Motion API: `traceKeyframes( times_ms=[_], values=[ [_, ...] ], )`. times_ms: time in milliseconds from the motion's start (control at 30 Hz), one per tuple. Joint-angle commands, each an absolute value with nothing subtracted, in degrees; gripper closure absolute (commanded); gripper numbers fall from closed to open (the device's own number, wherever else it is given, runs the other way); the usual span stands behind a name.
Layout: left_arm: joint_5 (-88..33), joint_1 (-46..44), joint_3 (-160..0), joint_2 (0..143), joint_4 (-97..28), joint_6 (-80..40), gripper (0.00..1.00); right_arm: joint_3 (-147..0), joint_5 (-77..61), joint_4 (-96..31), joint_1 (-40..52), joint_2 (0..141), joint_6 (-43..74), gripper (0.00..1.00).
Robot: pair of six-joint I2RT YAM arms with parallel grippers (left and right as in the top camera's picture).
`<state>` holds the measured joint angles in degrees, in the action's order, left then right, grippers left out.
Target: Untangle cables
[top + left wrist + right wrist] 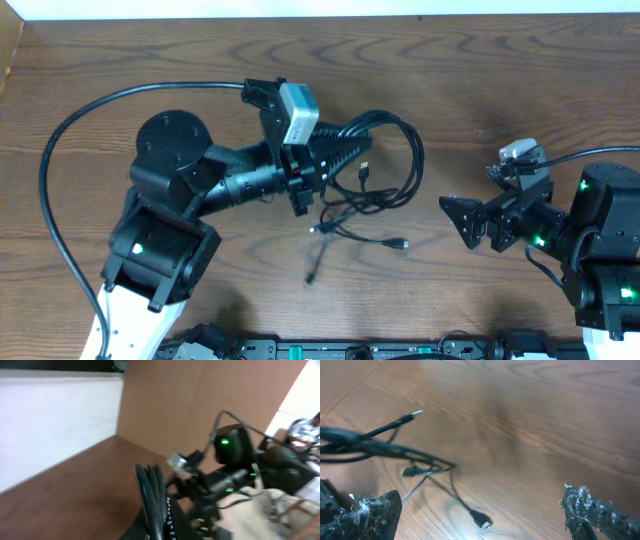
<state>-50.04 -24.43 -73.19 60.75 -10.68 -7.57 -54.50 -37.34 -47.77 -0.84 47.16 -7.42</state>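
Thin black flexible cables (385,170) in loose loops, with a small knot of crossings low in the tangle. Probably very light and limp: sure to sag, swing and slip through a loose grip, with no stiffness to push against. Tough enough along the cord, by the look of it, but better not yanked at the small plug ends (400,243). Best taken, at a guess, on one free strand just behind a plug, clear of the crossings, then drawn outward from the held bundle.

Gathered at the tangle's upper left in the black serrated left hand (358,145), clamped together on several strands. Seen from the left wrist as a blurred sheaf of dark strands (152,495) running up between the fingers. Fanning rightward from there in wide loops, with loose tails hanging above the brown wooden surface (500,80).

Near the black right hand (452,212) but not touching it. Spread wide, empty, pointed at the cords from the right. From the right wrist: strands (395,450) up to the left, one plug (482,521) hanging above the wood ahead of the gap between the fingertips (375,510).
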Motion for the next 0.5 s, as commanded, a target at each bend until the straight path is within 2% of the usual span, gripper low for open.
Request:
traceKeyframes(
  times_ms=[0, 267, 300, 367, 467],
  values=[
    [-47.29, -24.36, -74.48, 61.67, -8.73, -2.63, 0.93, -54.63, -43.44, -47.83, -1.28, 46.87, -10.48, 0.01],
    [-44.27, -25.21, -74.48, 63.61, -7.99, -6.24, 0.92, -54.63, -64.58, -45.60, -1.04, 46.87, -18.98, 0.01],
    [-44.31, -25.28, -74.48, 63.83, -7.99, -7.42, 0.93, -54.63, -64.86, -44.31, -1.04, 46.87, -18.41, 0.02],
    [-44.53, -26.28, -74.48, 64.20, -8.05, -9.50, 0.93, -54.63, -62.98, -40.66, -1.04, 46.87, -14.94, 0.11],
    [-44.49, -29.41, -74.48, 64.31, -8.03, -10.68, 0.92, -54.63, -58.13, -33.50, -1.04, 46.89, -5.98, 0.06]
  ],
)
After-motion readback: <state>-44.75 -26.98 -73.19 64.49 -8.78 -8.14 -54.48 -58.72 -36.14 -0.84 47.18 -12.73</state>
